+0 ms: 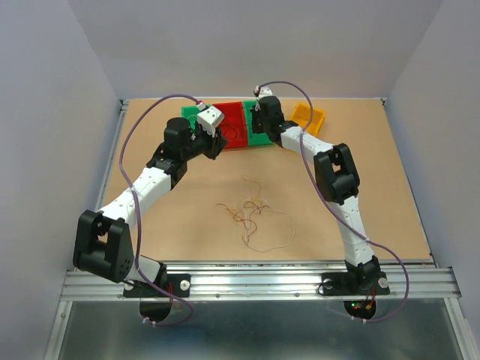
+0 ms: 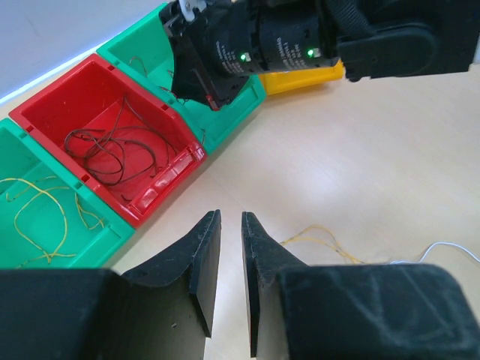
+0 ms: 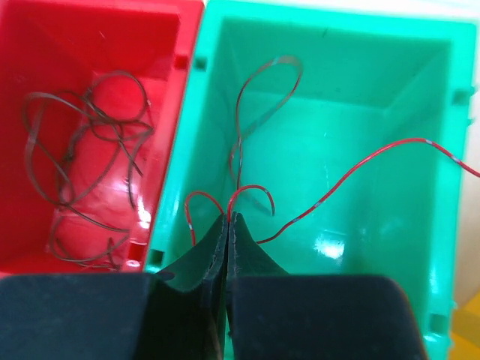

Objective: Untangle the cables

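A loose tangle of thin cables (image 1: 253,212), brown, orange, yellow and white, lies on the table between the arms. My right gripper (image 3: 227,216) hangs inside a green bin (image 3: 330,30) and is shut on a red cable (image 3: 352,176), whose loops rise from the fingertips. A darker cable (image 3: 259,97) also lies in that bin. My left gripper (image 2: 231,217) hovers over bare table near the red bin (image 2: 97,97), its jaws a narrow gap apart with nothing between them. A yellow cable (image 2: 322,240) lies just to its right.
Four bins stand in a row at the back: green (image 1: 193,116), red (image 1: 232,124), green (image 1: 259,136), yellow (image 1: 309,116). The red bin holds brown cables (image 2: 112,150), the left green bin (image 2: 15,142) yellow cables (image 2: 45,210). The right arm (image 2: 300,37) reaches over the bins.
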Robot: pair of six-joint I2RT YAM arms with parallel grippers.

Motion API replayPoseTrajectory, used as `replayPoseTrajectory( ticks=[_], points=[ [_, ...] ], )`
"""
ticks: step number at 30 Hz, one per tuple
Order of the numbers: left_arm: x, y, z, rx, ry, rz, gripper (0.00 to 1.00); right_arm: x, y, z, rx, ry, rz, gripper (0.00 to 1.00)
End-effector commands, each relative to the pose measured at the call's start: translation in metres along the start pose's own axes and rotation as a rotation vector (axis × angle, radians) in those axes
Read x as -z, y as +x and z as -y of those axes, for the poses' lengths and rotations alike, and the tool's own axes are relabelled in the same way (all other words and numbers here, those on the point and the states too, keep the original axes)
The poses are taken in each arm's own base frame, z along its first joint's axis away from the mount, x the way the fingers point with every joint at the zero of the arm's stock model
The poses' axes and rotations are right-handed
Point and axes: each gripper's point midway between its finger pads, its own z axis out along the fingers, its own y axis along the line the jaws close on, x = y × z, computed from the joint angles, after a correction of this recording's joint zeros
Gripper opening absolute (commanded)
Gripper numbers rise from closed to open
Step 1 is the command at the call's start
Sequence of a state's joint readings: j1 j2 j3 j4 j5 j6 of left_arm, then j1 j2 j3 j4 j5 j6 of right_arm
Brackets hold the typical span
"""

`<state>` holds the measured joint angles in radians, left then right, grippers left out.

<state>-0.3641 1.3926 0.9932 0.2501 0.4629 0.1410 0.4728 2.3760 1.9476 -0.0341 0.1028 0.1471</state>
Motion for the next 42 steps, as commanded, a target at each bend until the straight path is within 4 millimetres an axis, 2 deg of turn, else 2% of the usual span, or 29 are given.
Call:
replayPoseTrajectory(
  ticks=[1, 6, 13, 14, 16, 22, 25, 26, 27, 37, 42],
  points=[
    [0.002, -0.031, -0.002, -0.041, 0.0, 0.074, 0.29, -0.009, 0.001, -0.004, -0.012, -0.021, -0.014, 0.01],
    [0.003, -0.032, -0.002, -0.043, 0.001, 0.077, 0.29, -0.02, 0.011, 0.012, -0.044, -0.007, -0.037, 0.0],
    [0.002, -0.03, -0.003, -0.041, -0.001, 0.072, 0.29, -0.034, 0.016, 0.02, -0.04, 0.014, -0.065, 0.01],
    [0.002, -0.03, -0.004, -0.041, -0.003, 0.071, 0.29, -0.033, 0.014, 0.02, -0.04, 0.012, -0.064, 0.06],
    [0.002, -0.029, -0.003, -0.042, -0.003, 0.07, 0.29, -0.027, 0.004, 0.02, -0.042, 0.014, -0.048, 0.14],
    [0.002, -0.03, -0.003, -0.043, 0.0, 0.071, 0.29, -0.003, -0.029, 0.02, -0.032, 0.027, 0.002, 0.2],
    [0.003, -0.03, -0.003, -0.044, -0.002, 0.074, 0.29, 0.016, -0.04, 0.02, -0.018, 0.03, 0.023, 0.28],
    [0.003, -0.031, -0.003, -0.048, -0.002, 0.075, 0.29, 0.026, -0.041, 0.02, -0.013, 0.033, 0.025, 0.35],
    [0.003, -0.032, -0.002, -0.046, 0.0, 0.077, 0.29, 0.03, -0.042, 0.021, -0.012, 0.036, 0.027, 0.37],
    [0.003, -0.033, -0.002, -0.05, -0.002, 0.079, 0.29, 0.079, -0.063, 0.034, -0.02, 0.095, 0.111, 0.5],
    [0.003, -0.032, -0.002, -0.049, 0.001, 0.077, 0.29, 0.086, -0.059, 0.052, -0.011, 0.135, 0.103, 0.57]
  ],
)
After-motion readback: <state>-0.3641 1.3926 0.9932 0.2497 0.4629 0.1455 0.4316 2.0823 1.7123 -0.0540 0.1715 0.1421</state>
